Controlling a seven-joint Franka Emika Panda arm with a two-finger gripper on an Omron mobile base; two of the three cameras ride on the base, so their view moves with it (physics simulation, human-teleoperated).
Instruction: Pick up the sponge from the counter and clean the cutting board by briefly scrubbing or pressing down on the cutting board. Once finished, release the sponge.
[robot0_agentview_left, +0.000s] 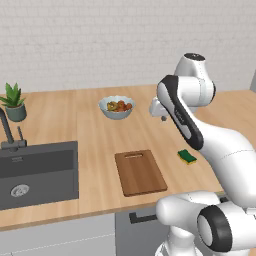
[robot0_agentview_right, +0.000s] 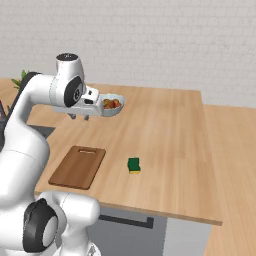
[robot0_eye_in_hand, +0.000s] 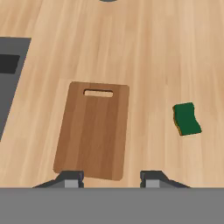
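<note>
Pale wood counter (robot0_agentview_left: 95, 135) carries the board (robot0_agentview_left: 140, 172), with the sponge (robot0_agentview_left: 187, 156) lying apart off its right long edge and a fruit bowl (robot0_agentview_left: 116, 107) well beyond its slotted end. Gripper (robot0_agentview_right: 80, 117) hangs high above the board, fingers spread wide on nothing. Judging by this, nothing is done yet: grasp, scrub and release all remain.
</note>
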